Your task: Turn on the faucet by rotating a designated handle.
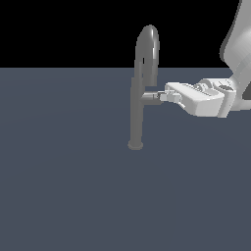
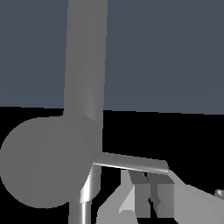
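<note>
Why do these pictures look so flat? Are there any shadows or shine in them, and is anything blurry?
Exterior view: sharp throughout, plain flat floor with no cast shadows; soft shading down the faucet, with highlights on its curved spout. Wrist view: a bright highlight streaks the handle, the faucet's column shows a pale sheen, and the gripper is cut off by the frame edge; nothing is blurred.

Flat, matte slate-blue floor surface (image 1: pixel 63 196), uniform in colour, unmarked, filling lower part of exterior view up to straight horizon line. Plain black backdrop (image 1: pixel 63 32) above horizon, featureless, spanning full width. In wrist view, same slate-blue surface (image 2: pixel 166 52) and black backdrop (image 2: pixel 175 135) meeting along straight, slightly slanted edge. No texture, seam or pattern discernible on either.
</note>
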Controlling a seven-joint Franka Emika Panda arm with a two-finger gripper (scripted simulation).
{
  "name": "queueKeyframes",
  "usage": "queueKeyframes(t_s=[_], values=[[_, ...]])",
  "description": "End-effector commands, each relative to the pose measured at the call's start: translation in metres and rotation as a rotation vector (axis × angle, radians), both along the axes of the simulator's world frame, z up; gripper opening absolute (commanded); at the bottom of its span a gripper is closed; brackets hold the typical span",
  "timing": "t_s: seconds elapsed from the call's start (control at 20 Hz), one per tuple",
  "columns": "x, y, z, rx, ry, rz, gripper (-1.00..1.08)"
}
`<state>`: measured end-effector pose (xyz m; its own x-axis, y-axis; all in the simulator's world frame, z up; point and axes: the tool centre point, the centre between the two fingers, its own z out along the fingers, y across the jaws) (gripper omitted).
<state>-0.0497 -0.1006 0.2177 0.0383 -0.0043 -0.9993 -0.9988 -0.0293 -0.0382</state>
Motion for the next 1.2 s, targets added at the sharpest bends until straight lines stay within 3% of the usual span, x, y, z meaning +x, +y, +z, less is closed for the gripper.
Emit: queueKeyframes(t_s=[0.0, 0.1, 0.15, 0.7, 0.75, 1.15], values=[[-0.009, -0.001, -0.032, 0.004, 0.038, -0.006, -1.0], [-0.01, -0.001, -0.038, 0.004, 0.042, -0.006, -1.0], [-0.001, 0.0, -0.012, 0.002, -0.001, 0.0, -1.0], [0.006, 0.0, -0.065, 0.004, 0.042, -0.006, -1.0], [0.013, 0.0, -0.03, 0.008, -0.014, 0.01, -1.0], [0.026, 0.0, -0.063, 0.006, 0.021, 0.0, -1.0]])
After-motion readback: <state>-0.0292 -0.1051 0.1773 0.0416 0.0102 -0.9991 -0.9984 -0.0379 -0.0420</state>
